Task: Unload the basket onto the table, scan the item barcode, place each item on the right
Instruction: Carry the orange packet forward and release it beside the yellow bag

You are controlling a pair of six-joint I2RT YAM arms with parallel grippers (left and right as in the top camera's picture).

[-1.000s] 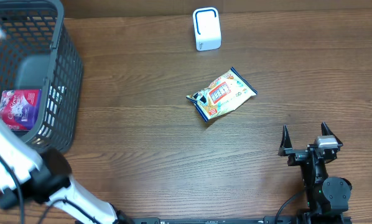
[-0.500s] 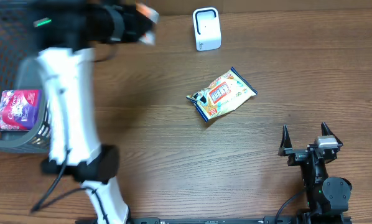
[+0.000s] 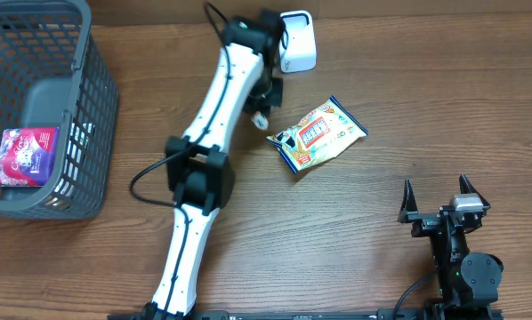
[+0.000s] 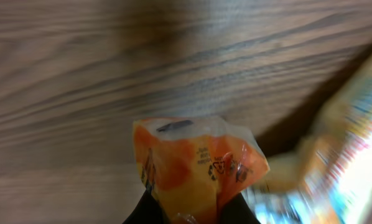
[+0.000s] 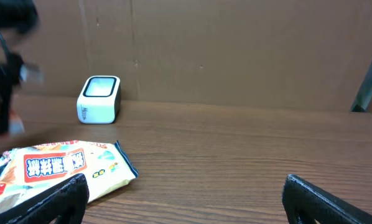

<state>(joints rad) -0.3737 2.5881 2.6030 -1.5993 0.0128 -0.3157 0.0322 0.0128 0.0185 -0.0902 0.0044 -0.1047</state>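
The left gripper [image 4: 187, 214] is closed tight on a small orange packet [image 4: 197, 163]; the wrist view shows the packet's crimped top standing up between the two fingers, with printed symbols on the near face, and no barcode can be made out there.

Change of state: a second ago the left arm was over the basket [image 3: 95, 107] at 9 o'clock; half a second ago it was sweeping across the far side of the table [image 3: 355, 249]; it is now still moving, with the packet just at 7 o'clock of the scanner [image 3: 295, 41], which sits at 12 o'clock. Judgement: pick is done and transfer nearly so; setting the packet down on the table comes next.

Arm pose: the left arm is stretched nearly full length from its base at 6 o'clock, elbow at mid-table, forearm running toward 1 o'clock, wrist bent downward over the wood.

Unchanged items: a snack bag [image 3: 318, 135] lies flat at the table centre, just at 4 o'clock of the held packet; a purple pack [image 3: 26, 154] lies in the basket.

The right gripper [image 3: 437, 201] is parked at 4 o'clock, jaws spread wide and holding nothing.
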